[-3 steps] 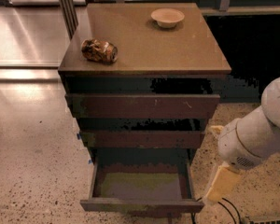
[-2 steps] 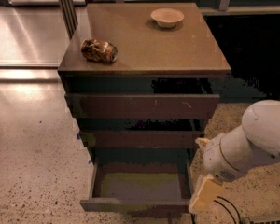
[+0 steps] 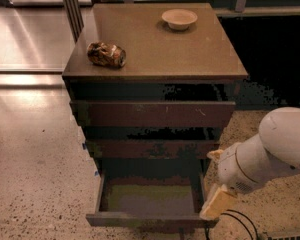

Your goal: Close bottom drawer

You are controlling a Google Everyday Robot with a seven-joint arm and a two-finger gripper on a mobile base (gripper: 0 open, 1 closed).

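The bottom drawer [image 3: 145, 218] is the lowest of three dark brown drawers in the cabinet. It stands pulled out, and its greenish-grey inner floor [image 3: 150, 199] shows. My gripper [image 3: 216, 203] hangs on the white arm at the drawer's right front corner, its tan finger just over the right end of the drawer front. I cannot tell whether it touches the drawer.
The two wider drawers [image 3: 152, 114] above are nearly shut. On the cabinet top [image 3: 155, 44] lie a crushed can [image 3: 106, 54] at the left and a small bowl [image 3: 179, 19] at the back. Speckled floor [image 3: 35, 174] lies to the left. A black cable [image 3: 237, 224] runs under the arm.
My arm has swung left, bringing the gripper from beside the drawer's right side to its right front corner. The drawer stands open as before.
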